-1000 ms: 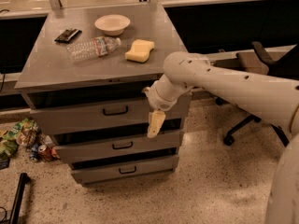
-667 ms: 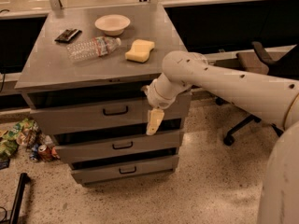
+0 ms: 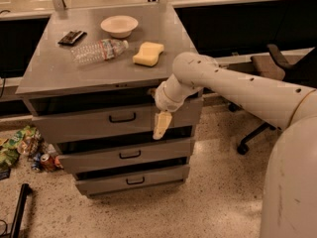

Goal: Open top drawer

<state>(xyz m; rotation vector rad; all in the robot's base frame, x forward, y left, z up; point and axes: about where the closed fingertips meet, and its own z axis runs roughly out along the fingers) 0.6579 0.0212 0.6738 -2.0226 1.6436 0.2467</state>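
Observation:
The top drawer [image 3: 89, 125] is the tallest grey front of three in a grey metal cabinet, with a small black bar handle [image 3: 122, 117] at its centre. A dark gap shows above its front. My gripper [image 3: 161, 127] hangs pointing down from the white arm [image 3: 233, 86], in front of the right part of the top drawer's front. It is to the right of the handle and apart from it. It holds nothing that I can see.
Two shallower drawers [image 3: 130, 155] [image 3: 133, 180] sit below. The cabinet top [image 3: 54, 71] carries a white bowl [image 3: 119, 26], a plastic bottle [image 3: 97, 51], a yellow sponge [image 3: 148, 53] and a black object [image 3: 72, 36]. An office chair [image 3: 267, 68] stands at the right. Litter [image 3: 22, 148] lies on the floor at the left.
My gripper has shifted slightly left and up across the top drawer's front. The drawers have not moved.

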